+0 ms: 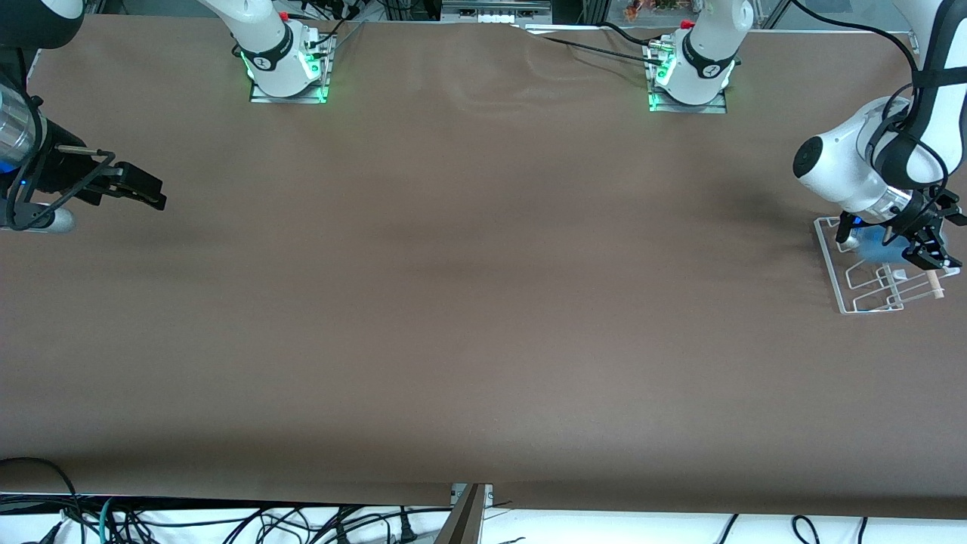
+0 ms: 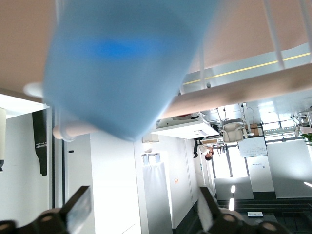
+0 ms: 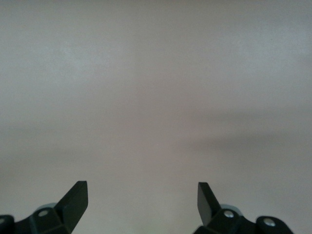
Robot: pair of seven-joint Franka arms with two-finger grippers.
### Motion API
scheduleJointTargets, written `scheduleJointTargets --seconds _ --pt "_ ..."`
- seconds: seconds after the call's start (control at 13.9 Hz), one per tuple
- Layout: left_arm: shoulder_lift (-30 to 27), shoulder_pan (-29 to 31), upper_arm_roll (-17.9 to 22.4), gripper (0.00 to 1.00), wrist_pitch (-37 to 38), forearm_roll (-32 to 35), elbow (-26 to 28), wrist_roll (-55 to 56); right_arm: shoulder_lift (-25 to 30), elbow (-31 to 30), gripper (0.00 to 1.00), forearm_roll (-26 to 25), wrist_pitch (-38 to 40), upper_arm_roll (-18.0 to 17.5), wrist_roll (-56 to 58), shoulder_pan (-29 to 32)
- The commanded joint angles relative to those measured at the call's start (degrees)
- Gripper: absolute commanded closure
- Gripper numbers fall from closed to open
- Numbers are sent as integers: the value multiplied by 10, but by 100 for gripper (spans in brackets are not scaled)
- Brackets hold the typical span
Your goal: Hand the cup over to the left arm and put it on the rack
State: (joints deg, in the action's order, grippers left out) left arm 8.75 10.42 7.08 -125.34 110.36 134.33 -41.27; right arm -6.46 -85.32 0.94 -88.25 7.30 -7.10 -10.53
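In left wrist view, left pincer [image 2: 141, 214] parted, clear of cup [image 2: 122, 63].

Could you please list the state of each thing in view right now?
Cup: on the rack, released, tilted.
Rack: on the table at the left arm's end, holding the cup.
Left gripper: over the rack, jaws open beside the cup.
Right gripper: waiting at its own end, jaws open, empty.

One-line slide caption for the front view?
Left gripper open at the blue cup on the white rack; right gripper waits open over the table's opposite end.
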Motion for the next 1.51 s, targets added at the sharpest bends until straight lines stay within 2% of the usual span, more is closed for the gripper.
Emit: scheduleJointTargets --seconds 0.0,0.14,0.22,0.29,0.58,0.79,1.01,1.15,1.44 --pt "3 -8 1 0 -7 -14 -19 3 5 4 1 0 5 -1 8 2" --pt "-2 -15 0 0 -7 -60 -28 0 5 4 1 0 5 -1 8 2" --pt "-10 -19 -3 0 -7 -108 -38 0 5 4 1 0 5 -1 8 2" --pt "-21 -21 -8 0 -6 -182 -56 -1 5 4 1 0 5 -1 8 2" --pt "-61 -28 -26 0 10 -552 -151 -21 5 4 1 -1 4 -1 8 2" --pt "-63 -59 -26 0 157 -795 -258 -13 5 4 1 -2 5 0 9 3" --pt "-60 -85 -32 0 253 -893 -338 42 5 4 1 -3 5 1 9 3" --pt "-59 -85 -50 0 308 -957 -376 126 5 4 1 -4 5 0 9 2" --pt "-59 -80 -51 0 363 -1101 -432 259 6 4 1 -5 5 2 9 3"
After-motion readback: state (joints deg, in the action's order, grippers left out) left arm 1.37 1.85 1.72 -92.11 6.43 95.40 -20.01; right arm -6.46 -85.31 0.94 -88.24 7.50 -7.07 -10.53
